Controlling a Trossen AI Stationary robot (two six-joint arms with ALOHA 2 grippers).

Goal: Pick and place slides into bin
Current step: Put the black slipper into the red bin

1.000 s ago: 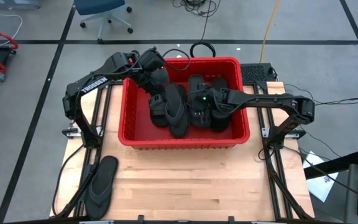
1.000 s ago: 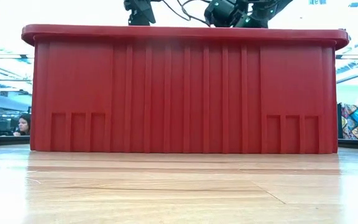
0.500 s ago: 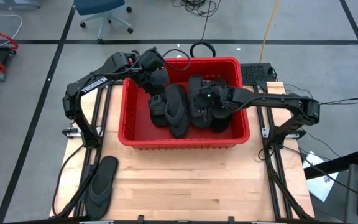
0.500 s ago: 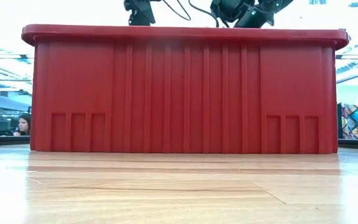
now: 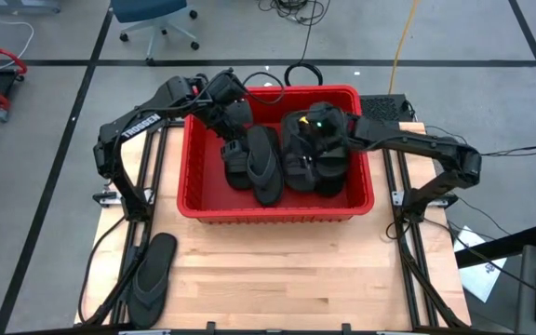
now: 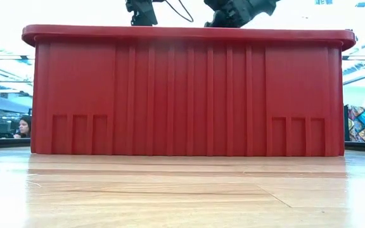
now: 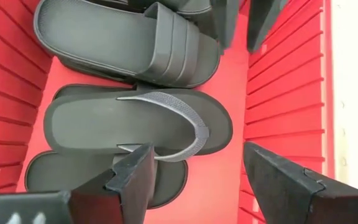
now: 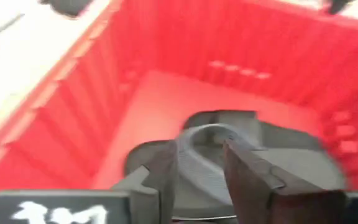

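Note:
The red bin (image 5: pixel 268 212) stands at the table's far middle and holds several black slides (image 5: pixel 266 166). My left gripper (image 5: pixel 231 113) hangs open and empty over the bin's far left corner. In its wrist view (image 7: pixel 197 152) a thong flip-flop (image 7: pixel 123 121) lies flat on the bin floor below it, with a band-strap slide (image 7: pixel 129 37) beside it. My right gripper (image 5: pixel 319 124) is over the bin's far right part, part open and empty. Another flip-flop (image 5: pixel 152 274) lies flat on the table at the near left. My right gripper (image 8: pixel 201 155) holds nothing between its two fingers (image 8: pixel 247 180). In its wrist view a strap arches behind the gap and the sole spreads out beyond the fingers on both sides.
The bin's tall ribbed wall (image 6: pixel 182 95) fills the low view and hides what is inside. The bin floor is bare at the near left (image 5: pixel 203 181). Bare wooden table (image 5: pixel 324 279) lies in front of the bin. A person sits in the room behind (image 6: pixel 24 126).
My right gripper has risen, still over the right-hand slides in the bin.

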